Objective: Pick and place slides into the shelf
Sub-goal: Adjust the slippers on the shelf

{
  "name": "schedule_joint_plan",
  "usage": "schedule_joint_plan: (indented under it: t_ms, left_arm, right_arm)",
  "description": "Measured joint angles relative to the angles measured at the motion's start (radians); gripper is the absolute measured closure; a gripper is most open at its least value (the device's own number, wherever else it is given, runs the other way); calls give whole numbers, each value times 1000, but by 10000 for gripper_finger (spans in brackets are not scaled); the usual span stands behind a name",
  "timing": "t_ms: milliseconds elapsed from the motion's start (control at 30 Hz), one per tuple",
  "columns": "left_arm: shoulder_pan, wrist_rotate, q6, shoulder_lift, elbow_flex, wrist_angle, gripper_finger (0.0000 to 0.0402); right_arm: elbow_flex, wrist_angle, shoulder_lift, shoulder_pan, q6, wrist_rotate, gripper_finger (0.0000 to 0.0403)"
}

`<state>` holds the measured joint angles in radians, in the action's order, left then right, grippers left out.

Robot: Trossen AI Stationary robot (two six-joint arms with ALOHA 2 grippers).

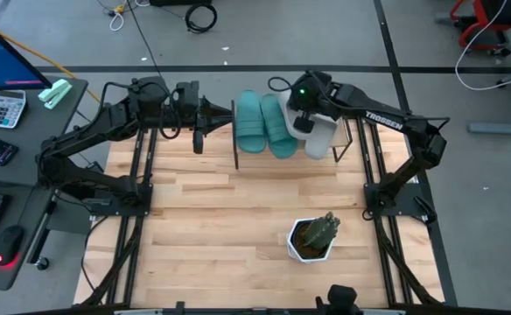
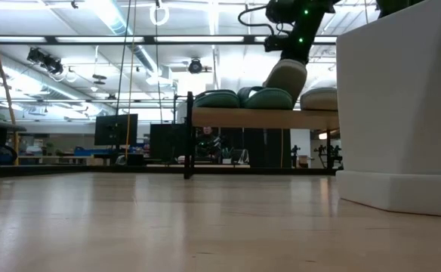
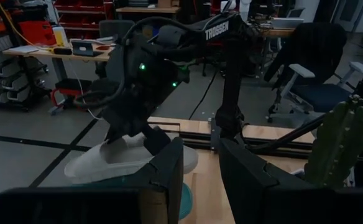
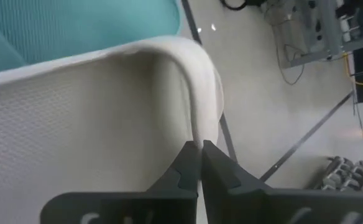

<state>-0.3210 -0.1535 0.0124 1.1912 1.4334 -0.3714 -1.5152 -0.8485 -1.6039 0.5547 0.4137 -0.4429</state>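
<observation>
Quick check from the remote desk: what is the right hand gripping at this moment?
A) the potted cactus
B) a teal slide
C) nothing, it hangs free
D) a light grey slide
D: the right hand is pinched shut on the edge of a light grey slide, held over the shelf next to the teal slides.

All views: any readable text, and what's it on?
"TROSSEN": white letters on the right dark robot arm, seen from above.
"TROSSEN": same arm, in the left wrist view.
Grey desk calculator keys: too small to read.
Nothing else legible.
</observation>
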Motion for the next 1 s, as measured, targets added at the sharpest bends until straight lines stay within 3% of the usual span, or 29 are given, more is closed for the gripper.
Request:
schedule_joint_plan:
  t_ms: [600, 1000]
  left_arm:
    - [0, 0, -1, 0, 0, -1, 294]
    - [0, 0, 0, 0, 0, -1, 294]
  right_arm:
    - [1, -73, 4, 39, 37, -113, 399]
    - [1, -118, 5, 44, 78, -109, 391]
